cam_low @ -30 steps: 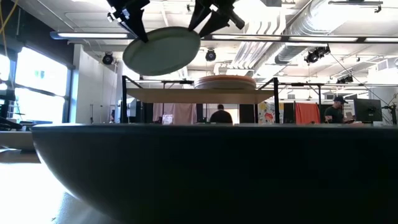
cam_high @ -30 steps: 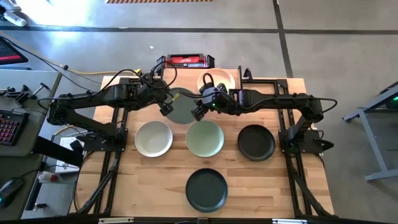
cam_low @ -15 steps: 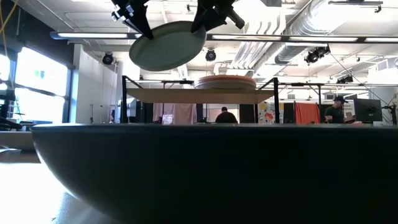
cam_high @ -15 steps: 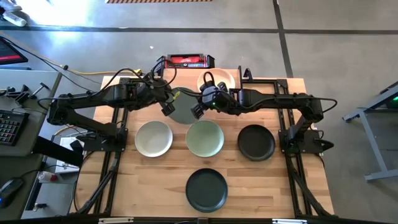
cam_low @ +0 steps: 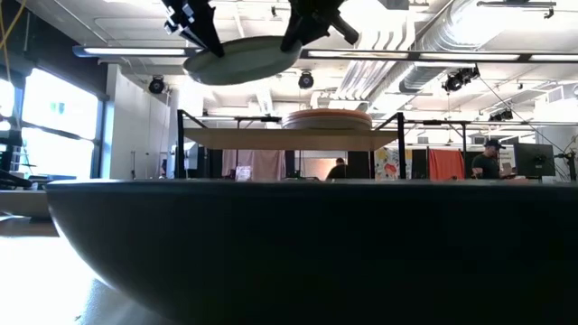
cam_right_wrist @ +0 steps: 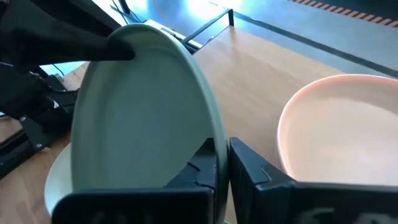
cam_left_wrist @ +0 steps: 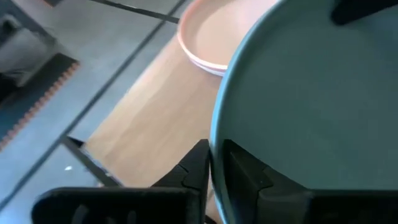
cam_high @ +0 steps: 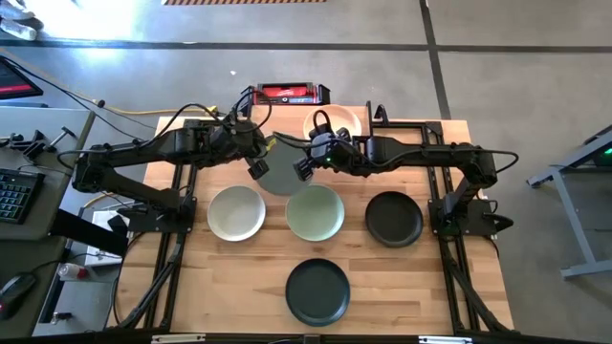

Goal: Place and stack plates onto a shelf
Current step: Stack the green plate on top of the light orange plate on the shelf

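Observation:
A sage green plate (cam_high: 278,172) hangs in the air between my two grippers, higher than the shelf (cam_low: 289,138) and just on its near side. My left gripper (cam_high: 258,169) is at the plate's left rim and my right gripper (cam_high: 303,170) at its right rim, the right one shut on it and the left one opening. In the low view the plate (cam_low: 242,60) lies nearly level. A stack of peach plates (cam_low: 327,118) rests on the shelf's right half. My left gripper has the plate's left rim (cam_left_wrist: 217,152) between its two fingers, one above and one below. It comes from the table's left, slanting down. The plate is lifted clear. My right gripper pinches the opposite rim (cam_right_wrist: 216,142) between its two fingers, coming from the table's right and slanting down. The plate is nearly level and touches nothing else.
On the table nearer than the shelf lie a pale plate (cam_high: 236,212), a sage green plate (cam_high: 315,212) and a black plate (cam_high: 393,218). Another black plate (cam_high: 317,290) lies near the front edge and fills the low view's foreground. The shelf's left half shows bare wood.
My right gripper has shut on the plate's right rim, having stood open around it. The plate was tilted with its left side low; its left side has come up, and it is now nearly level and a little higher.

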